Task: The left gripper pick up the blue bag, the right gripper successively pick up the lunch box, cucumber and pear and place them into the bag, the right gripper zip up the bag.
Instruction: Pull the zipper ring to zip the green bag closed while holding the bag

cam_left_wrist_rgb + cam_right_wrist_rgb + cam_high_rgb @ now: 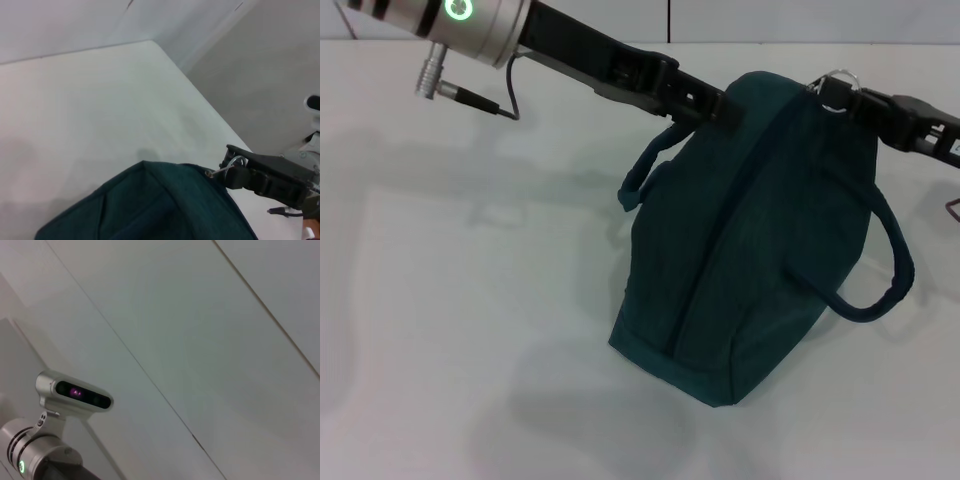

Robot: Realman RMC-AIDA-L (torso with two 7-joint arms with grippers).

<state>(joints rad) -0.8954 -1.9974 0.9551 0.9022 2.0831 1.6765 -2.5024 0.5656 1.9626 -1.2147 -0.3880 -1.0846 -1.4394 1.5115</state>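
**Both grippers at the top of the blue bag**

Right gripper (842, 97) reaches in from the right side of the head view and meets the ring zip pull (839, 82) at the upper right end of the blue bag (750, 240). The left wrist view shows the same meeting from the other side: the dark fingers of the right gripper (234, 175) are pressed together on the metal ring (236, 162), which stands off the bag's top edge. The left gripper (715, 105) comes in from the upper left, its silver forearm with a green light ring (458, 10) near the top edge of the picture, and its tip lies against the bag's top left shoulder; whether its fingers are spread or pinching fabric cannot be told.

The bag stands on the white table (440, 300), right of centre, leaning, with its base corner toward the robot. Its top seam looks closed along the length that shows. One loop handle (642, 180) hangs off its left side and the other handle (885, 270) curves out on the right. The right wrist view shows only pale wall panels and a silver camera unit (75, 392) on an arm.
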